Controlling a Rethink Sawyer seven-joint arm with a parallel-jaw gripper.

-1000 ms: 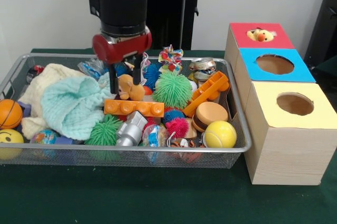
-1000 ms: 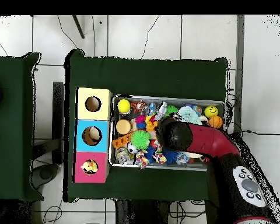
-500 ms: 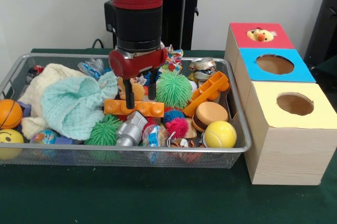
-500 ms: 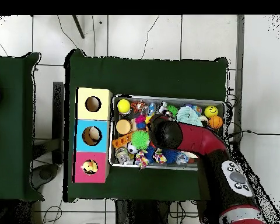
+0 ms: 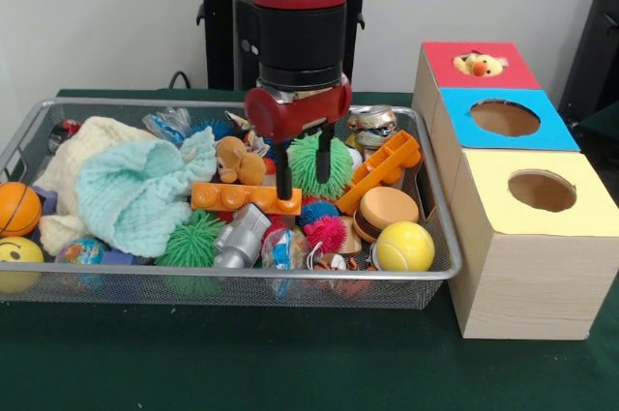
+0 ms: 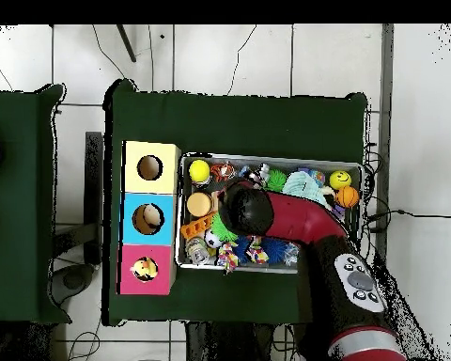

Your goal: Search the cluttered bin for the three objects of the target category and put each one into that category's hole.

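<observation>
My gripper (image 5: 304, 177) hangs open and low over the middle of the wire bin (image 5: 242, 275). One of its fingers (image 5: 283, 182) is just above one end of the flat orange brick (image 5: 247, 198). The other is in front of the green spiky ball (image 5: 311, 161). Nothing is held. A brown plush bear (image 5: 237, 161) lies just beside the gripper. Beside the bin stand three wooden boxes with holes: red (image 5: 481, 65) with a yellow plush poking out, blue (image 5: 503, 118) and yellow (image 5: 542, 190). In the overhead view the arm (image 6: 267, 214) covers the gripper.
The bin is crowded: a teal knitted cloth (image 5: 135, 193), a basketball (image 5: 17, 208), a smiley ball (image 5: 17, 254), a yellow tennis ball (image 5: 404, 247), a burger toy (image 5: 383, 210), a long orange brick (image 5: 387, 163), a can (image 5: 372, 124) and a silver toy (image 5: 237, 237).
In the front view the gripper has moved right across the bin, from over the plush bear to the green spiky ball. It stays open and holds nothing.
</observation>
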